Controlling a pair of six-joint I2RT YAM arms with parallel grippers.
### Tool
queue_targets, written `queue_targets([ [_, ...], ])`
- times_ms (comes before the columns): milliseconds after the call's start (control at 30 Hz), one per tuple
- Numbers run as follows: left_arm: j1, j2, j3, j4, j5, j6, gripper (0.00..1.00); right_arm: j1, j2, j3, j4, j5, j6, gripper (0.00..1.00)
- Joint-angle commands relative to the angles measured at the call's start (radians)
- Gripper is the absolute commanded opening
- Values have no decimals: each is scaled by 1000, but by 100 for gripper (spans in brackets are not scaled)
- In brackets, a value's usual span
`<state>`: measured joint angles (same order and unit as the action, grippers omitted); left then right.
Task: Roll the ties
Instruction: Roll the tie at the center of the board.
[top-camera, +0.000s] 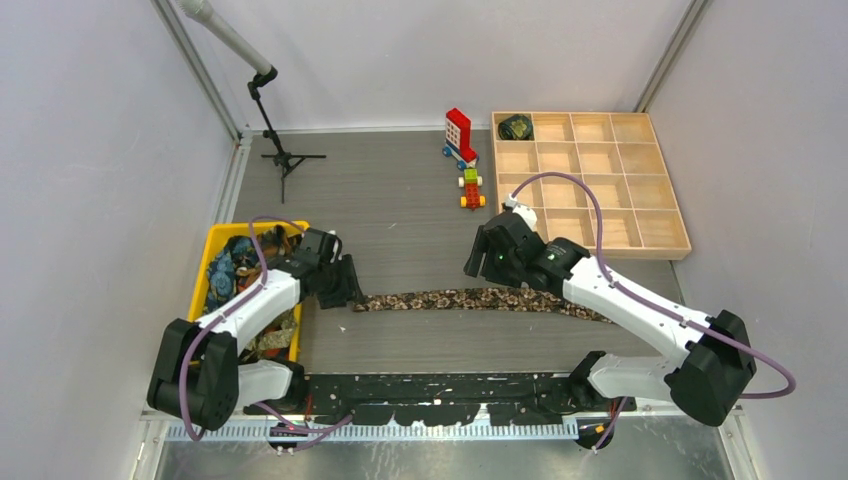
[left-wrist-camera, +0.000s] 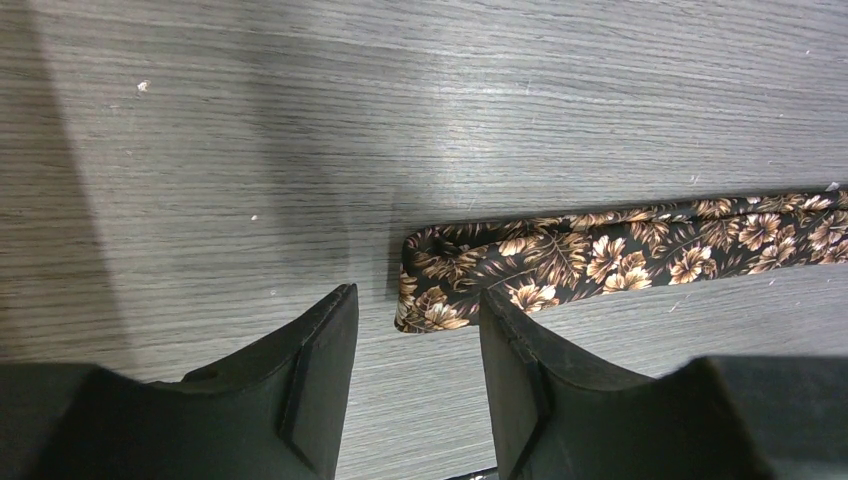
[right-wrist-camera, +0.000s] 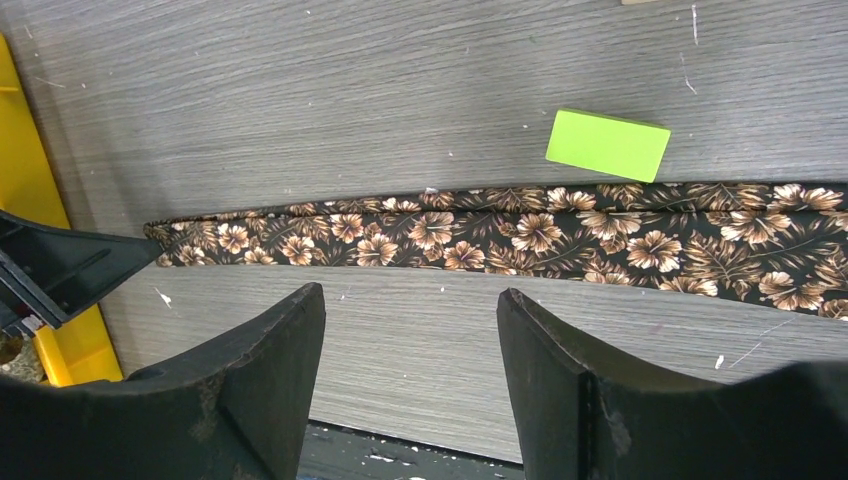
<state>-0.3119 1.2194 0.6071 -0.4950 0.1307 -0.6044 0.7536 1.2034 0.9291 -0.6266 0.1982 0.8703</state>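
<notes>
Tie (top-camera: 470, 298) lies flat, running left to right, narrow end at our released left claw (left-wrist-camera: 417, 292); our right claw (right-wrist-camera: 412, 292) is likewise released.

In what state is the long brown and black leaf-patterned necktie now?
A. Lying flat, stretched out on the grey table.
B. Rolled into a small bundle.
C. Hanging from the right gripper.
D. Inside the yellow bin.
A: the long brown and black necktie lies unrolled on the grey table, and the left gripper and right gripper are both open, holding nothing.
</notes>
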Motion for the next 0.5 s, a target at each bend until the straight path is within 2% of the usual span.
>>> queue_targets([
  [0, 7, -10, 0, 21, -13, 5, 49, 2, 2, 15, 5, 28, 9, 68],
  [267, 6, 32, -12, 42, 18, 4, 37, 2, 4, 3, 23, -5, 8, 66],
  [400, 7, 20, -40, 60, 27, -5, 35, 2, 7, -7, 59, -34, 4, 66],
  [467, 6, 22, -47, 73, 36, -6, 29, 5, 14, -12, 89, -69, 1, 66],
])
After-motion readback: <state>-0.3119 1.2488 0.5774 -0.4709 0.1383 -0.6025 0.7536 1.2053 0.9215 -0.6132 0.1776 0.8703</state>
